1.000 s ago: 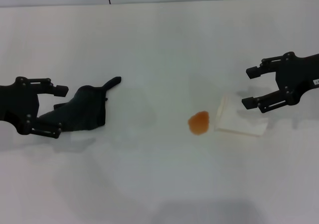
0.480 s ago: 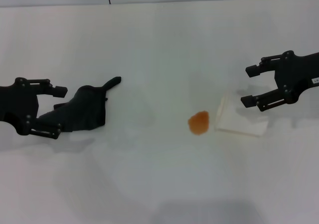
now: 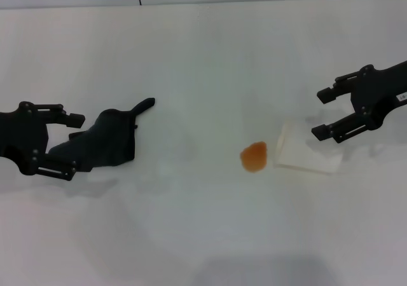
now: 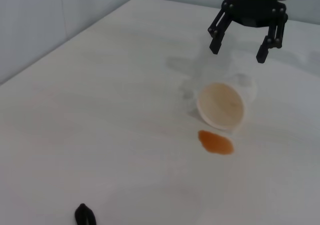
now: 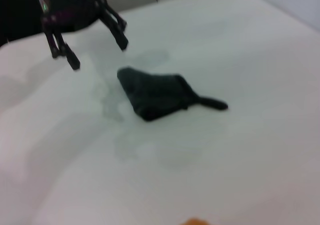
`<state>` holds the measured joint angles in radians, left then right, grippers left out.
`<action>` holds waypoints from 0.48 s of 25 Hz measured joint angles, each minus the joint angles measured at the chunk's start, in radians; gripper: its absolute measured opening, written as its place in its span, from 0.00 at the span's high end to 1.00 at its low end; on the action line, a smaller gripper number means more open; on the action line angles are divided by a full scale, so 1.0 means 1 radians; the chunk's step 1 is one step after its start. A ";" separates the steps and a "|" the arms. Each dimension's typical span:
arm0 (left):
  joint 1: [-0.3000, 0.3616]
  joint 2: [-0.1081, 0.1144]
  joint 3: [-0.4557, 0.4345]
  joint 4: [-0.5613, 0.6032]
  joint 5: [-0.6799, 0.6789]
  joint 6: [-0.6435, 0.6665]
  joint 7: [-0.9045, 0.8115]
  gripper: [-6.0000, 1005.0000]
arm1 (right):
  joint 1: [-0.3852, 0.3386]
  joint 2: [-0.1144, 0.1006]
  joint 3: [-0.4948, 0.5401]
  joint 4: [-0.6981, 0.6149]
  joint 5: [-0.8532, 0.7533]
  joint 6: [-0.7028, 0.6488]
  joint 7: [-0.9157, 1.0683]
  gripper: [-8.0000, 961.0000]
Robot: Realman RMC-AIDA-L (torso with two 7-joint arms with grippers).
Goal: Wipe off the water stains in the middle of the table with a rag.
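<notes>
The table (image 3: 203, 51) is a plain white matte top that fills nearly the whole head view, with a grey wall edge along its far side. Three things lie directly on it. The rag (image 3: 105, 140), dark and lumpy with one pointed corner sticking out, lies on the left part. The water stains (image 3: 254, 156), a small orange-brown blot, sit near the middle. Just beside the blot lies a whitish translucent cup (image 3: 306, 151), apparently tipped on its side.

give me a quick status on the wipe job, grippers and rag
Left gripper open, right beside the rag, not gripping. Right gripper open, hovering above the tipped cup. Water stains unwiped on the table. Cup lies right beside the stain.
</notes>
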<state>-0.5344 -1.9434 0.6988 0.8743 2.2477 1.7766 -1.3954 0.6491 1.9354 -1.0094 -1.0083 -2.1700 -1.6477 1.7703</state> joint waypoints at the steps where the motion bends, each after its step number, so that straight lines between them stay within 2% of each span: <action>1: -0.001 0.000 0.000 0.000 0.003 0.001 -0.001 0.11 | 0.006 0.000 0.000 -0.006 -0.012 -0.008 0.011 0.12; 7: -0.014 0.003 0.005 0.000 0.018 0.002 -0.005 0.11 | 0.063 -0.009 -0.002 -0.072 -0.071 -0.107 0.117 0.12; 12: -0.022 0.003 0.022 0.000 0.024 0.003 -0.013 0.11 | 0.107 0.001 -0.054 -0.150 -0.161 -0.160 0.225 0.12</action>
<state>-0.5568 -1.9403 0.7206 0.8743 2.2712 1.7793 -1.4082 0.7564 1.9363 -1.0637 -1.1587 -2.3314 -1.8081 1.9953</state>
